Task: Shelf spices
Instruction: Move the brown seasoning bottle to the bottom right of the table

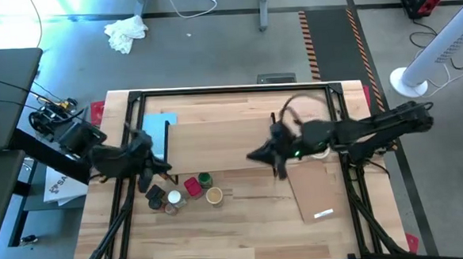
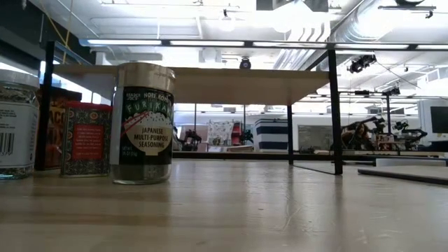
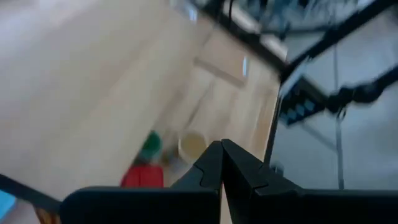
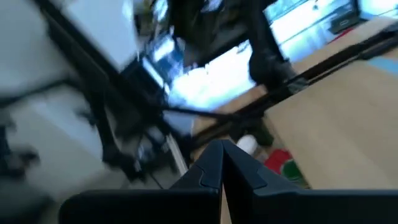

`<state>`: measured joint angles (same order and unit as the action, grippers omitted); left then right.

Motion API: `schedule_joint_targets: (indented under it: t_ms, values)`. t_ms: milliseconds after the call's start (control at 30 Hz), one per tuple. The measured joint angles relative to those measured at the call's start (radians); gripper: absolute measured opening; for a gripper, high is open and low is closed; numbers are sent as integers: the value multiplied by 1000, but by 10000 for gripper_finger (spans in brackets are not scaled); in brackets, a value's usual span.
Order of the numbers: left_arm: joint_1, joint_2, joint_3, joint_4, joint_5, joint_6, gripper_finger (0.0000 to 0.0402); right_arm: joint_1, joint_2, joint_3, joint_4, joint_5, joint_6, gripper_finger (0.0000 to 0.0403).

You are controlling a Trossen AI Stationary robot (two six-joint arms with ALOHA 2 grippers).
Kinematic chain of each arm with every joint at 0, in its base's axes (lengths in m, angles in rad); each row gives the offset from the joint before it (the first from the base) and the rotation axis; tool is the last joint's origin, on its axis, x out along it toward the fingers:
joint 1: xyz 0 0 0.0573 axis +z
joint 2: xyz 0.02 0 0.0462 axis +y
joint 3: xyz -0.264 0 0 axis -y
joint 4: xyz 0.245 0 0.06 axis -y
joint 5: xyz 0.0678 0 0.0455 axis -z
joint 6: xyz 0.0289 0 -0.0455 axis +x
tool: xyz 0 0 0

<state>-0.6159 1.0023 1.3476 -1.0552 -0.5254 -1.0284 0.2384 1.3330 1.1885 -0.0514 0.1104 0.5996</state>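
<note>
Both grippers empty and pressed shut above the table, spices grouped by my left one.

From the high view I see the left gripper (image 1: pixel 149 180) just beside the spices (image 1: pixel 183 194), a cluster of a red tin (image 1: pixel 192 187), a green-topped jar (image 1: pixel 205 179), a tan-topped one (image 1: pixel 213 196) and a white-topped one (image 1: pixel 173 198), all on the table (image 1: pixel 245 232) out in front of the shelf (image 1: pixel 231 129); the right gripper (image 1: pixel 279 165) sits well apart from them, near a loose board (image 1: pixel 320 192). Only the low view lets me read a label: the furikake jar (image 2: pixel 143 124) stands upright in front of the plank, the red tin (image 2: pixel 86 138) just beside it. My left wrist view shows fingers (image 3: pixel 211 167) touching, nothing between; the right wrist view shows the same, fingers (image 4: pixel 211 163) together.
</note>
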Motion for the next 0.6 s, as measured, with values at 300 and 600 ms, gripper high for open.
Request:
schedule_joint_targets:
  t_ms: [300, 600]
  values:
    - [-41, -59, 49, 4, -226, 157, 0, 26, 400, 469, -380, 8, -271, 6]
    - [-52, -126, 49, 6, -48, 387, 0, 40, 741, 899, -634, -3, -140, 141]
